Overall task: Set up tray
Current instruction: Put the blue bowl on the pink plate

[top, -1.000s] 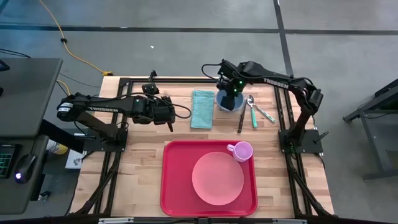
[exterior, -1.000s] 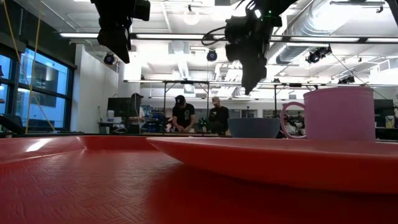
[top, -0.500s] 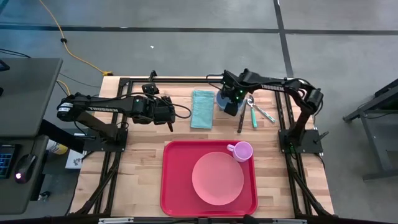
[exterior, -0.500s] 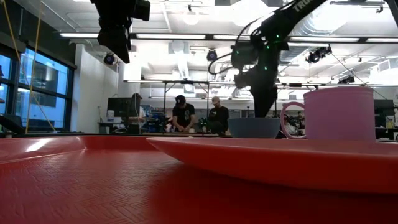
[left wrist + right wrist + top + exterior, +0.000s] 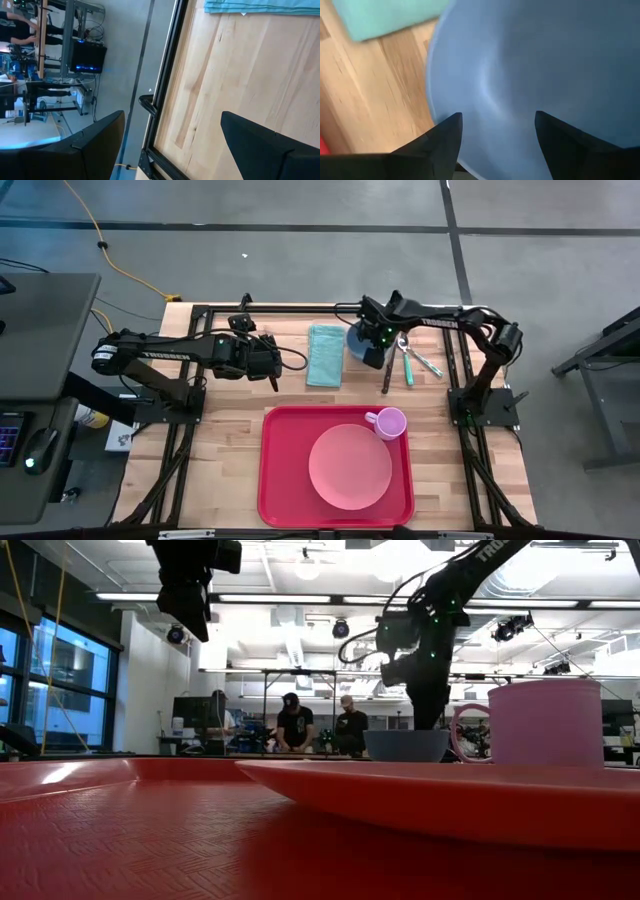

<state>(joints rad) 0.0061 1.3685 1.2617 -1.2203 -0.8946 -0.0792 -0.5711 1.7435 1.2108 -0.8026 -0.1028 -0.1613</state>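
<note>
High view: right end effector [image 5: 374, 352] has dropped onto blue bowl [image 5: 362, 343], fingers part open over its inside, not yet clenched. Left end effector [image 5: 271, 366] spread, idle. Tray [image 5: 275, 480] at worktop's near edge; bowl pickup looks next.

One red tray [image 5: 275, 480] at the table's [image 5: 225, 440] near edge. On it, one round pink plate [image 5: 349, 467] and one pink mug [image 5: 389, 423], the mug in the tray's far right corner. Along the table's far edge: one folded teal cloth [image 5: 324, 354], one blue bowl [image 5: 356, 342], and three pieces of cutlery lying side by side right of the bowl: one spoon [image 5: 403, 344], one teal-handled piece [image 5: 408, 367], one dark-handled piece [image 5: 387, 372]. Two dark arms, so two grippers: left gripper [image 5: 271, 373], right gripper [image 5: 376, 355]. In the room behind, seen in the low view, three people [image 5: 294, 726] standing at benches.
</note>
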